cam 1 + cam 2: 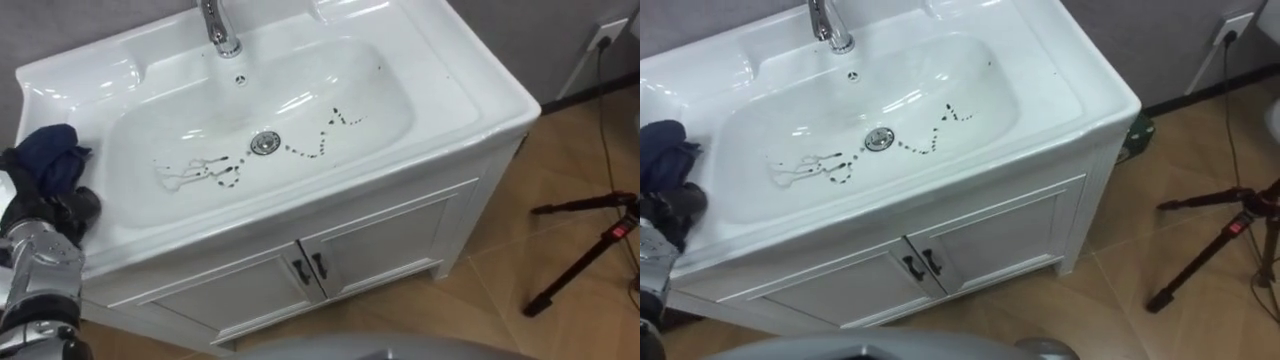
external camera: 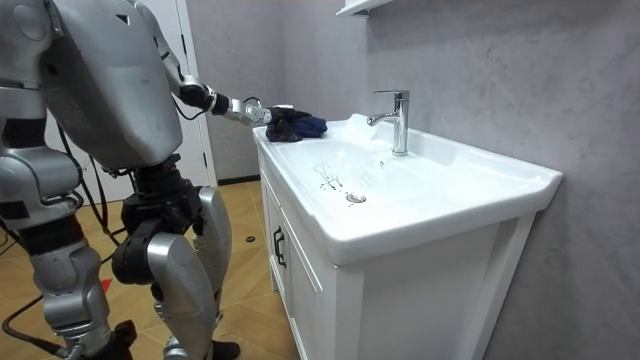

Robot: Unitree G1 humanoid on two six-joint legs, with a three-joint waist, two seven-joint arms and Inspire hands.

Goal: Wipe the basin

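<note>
Cloth, looking soft and light, is lying bunched on the basin rim, with the left hand curling its fingers round its near end.

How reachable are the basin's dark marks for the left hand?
Probably yes: the left hand is closing on the cloth at the basin's left rim, and nothing stands between it and the dark marks.

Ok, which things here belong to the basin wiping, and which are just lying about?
Job: basin, dark marks in its bowl, blue cloth, left hand closing on that cloth at the basin's left rim.
Just there: faucet, cabinet doors below, tripod on the floor, wall socket.
</note>
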